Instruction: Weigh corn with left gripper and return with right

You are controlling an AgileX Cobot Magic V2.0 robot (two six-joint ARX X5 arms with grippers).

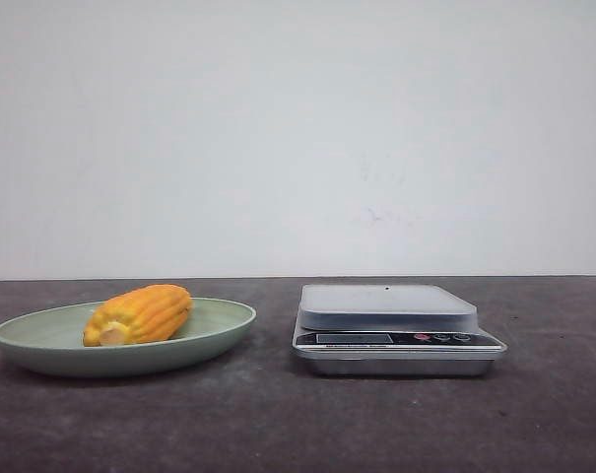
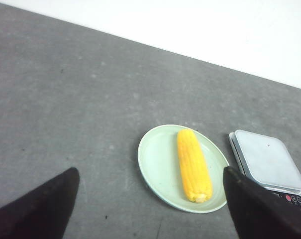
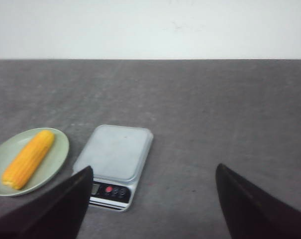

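Note:
The orange-yellow corn [image 1: 139, 314] lies on a pale green plate [image 1: 41, 340] at the table's left. It also shows in the left wrist view [image 2: 194, 165] and the right wrist view [image 3: 28, 159]. A silver kitchen scale [image 1: 391, 325] stands to the right of the plate, its platform bare. My left gripper [image 2: 150, 172] is open and empty, high above the table, back from the plate. My right gripper [image 3: 152, 169] is open and empty, high above the table to the right of the scale [image 3: 115, 164]. Neither gripper shows in the front view.
The dark grey table [image 1: 298, 424] ends at a white wall [image 1: 298, 138] behind. The plate [image 2: 160, 169] and scale [image 2: 269, 164] stand side by side a short gap apart.

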